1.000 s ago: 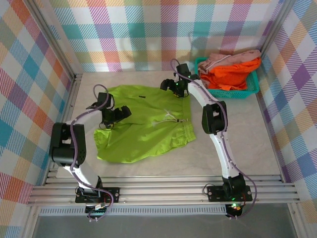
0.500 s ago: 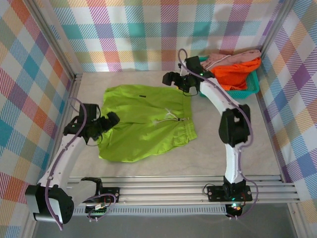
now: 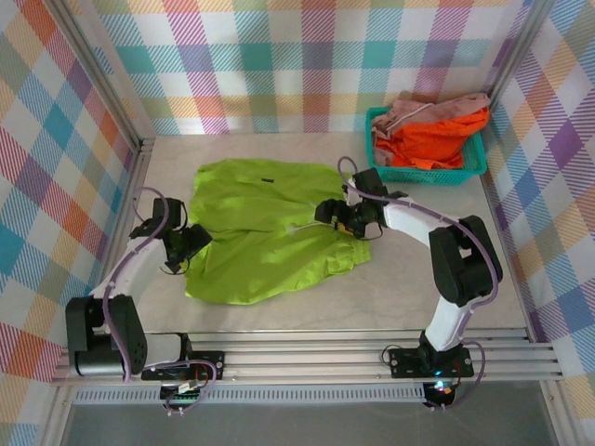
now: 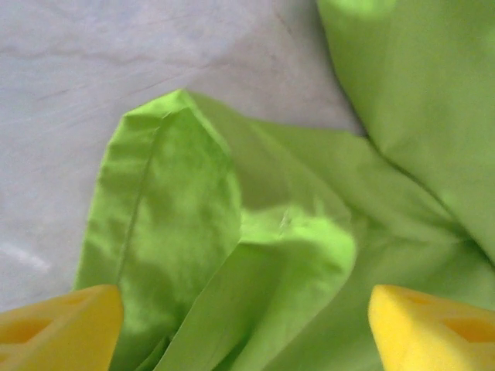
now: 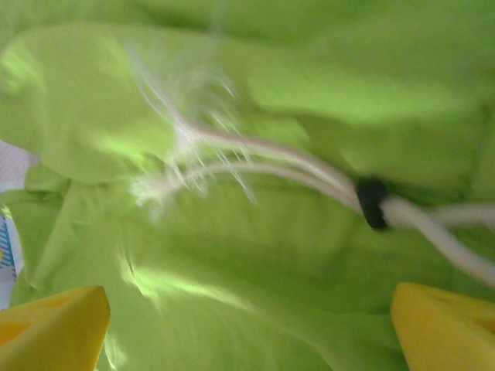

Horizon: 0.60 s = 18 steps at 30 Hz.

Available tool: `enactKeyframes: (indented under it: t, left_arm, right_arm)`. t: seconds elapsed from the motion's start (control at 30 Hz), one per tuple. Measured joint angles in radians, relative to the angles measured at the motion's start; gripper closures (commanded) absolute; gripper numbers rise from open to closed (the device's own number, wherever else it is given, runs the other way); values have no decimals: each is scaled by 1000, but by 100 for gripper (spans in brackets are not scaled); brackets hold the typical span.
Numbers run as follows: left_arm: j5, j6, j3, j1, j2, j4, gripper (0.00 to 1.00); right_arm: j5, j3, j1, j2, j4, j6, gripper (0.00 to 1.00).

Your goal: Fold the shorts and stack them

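The left arm's yellow-padded fingers (image 4: pixel 58 328) have begun to narrow from their widest yet stand apart, a raised fold of the lime green fabric shorts (image 4: pixel 232 255) between them at the left leg hem. The right arm's fingers (image 5: pixel 445 325) stay wide, having swung from the teal plastic mesh basket (image 3: pixel 428 174) down over the white drawstring (image 5: pixel 271 166) at the waistband. Both arms seem set to pinch for a first fold; the shorts lie spread on the pale desk (image 3: pixel 446 279), the bright orange pair (image 3: pixel 437 139) waiting in the basket

Left fingers (image 4: pixel 62 328) and right fingers (image 5: pixel 54 328) reached green shorts (image 3: pixel 270 232)
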Motion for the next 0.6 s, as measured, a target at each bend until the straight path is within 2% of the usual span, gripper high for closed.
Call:
enactKeyframes:
  t: [0.3, 0.53, 0.6]
  left_arm:
    - [41, 26, 44, 0, 180, 164, 52]
    - [40, 41, 61, 3, 257, 196, 92]
    - [42, 43, 85, 14, 278, 195, 99]
  right_arm:
    - [-14, -143, 8, -147, 69, 80, 6]
    - [-9, -191, 8, -151, 72, 91, 6]
    - [-4, -192, 8, -151, 72, 99, 6]
